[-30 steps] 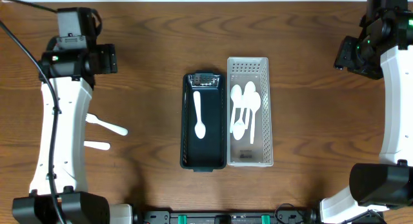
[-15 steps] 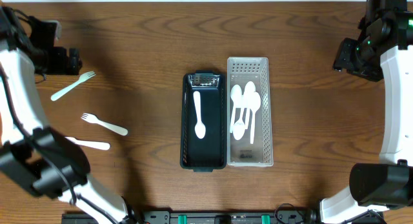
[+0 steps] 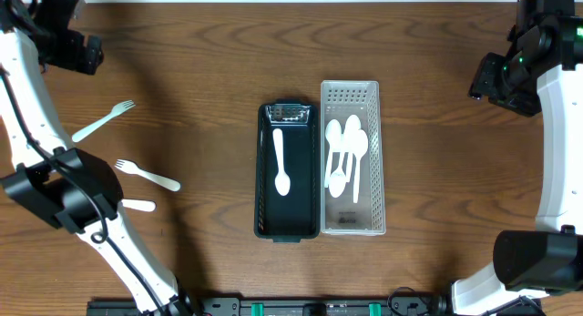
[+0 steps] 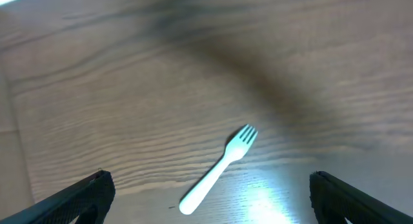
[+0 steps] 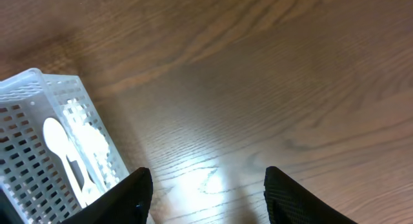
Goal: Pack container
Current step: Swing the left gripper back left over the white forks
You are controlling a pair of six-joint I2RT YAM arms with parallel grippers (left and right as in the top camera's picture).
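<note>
The left pincer hangs spread wide and empty over the far left of the counter. Its wrist view shows the nearest fork lying flat just below it, framed between the two fingertips, tines pointing away. A second fork and a third fork lie further back from this pincer, toward the arm's base.

The black container sits well apart from the left pincer, out toward the middle, and holds a single spoon. Touching it on the right pincer's side is a white basket with several loose spoons.

The right pincer is partly spread, pinching nothing, well apart from the basket — which shows only at the lower left edge of its view.

Packing looks begun: spoons are in both the container and the basket, no fork yet, and all three forks are out on the counter.
</note>
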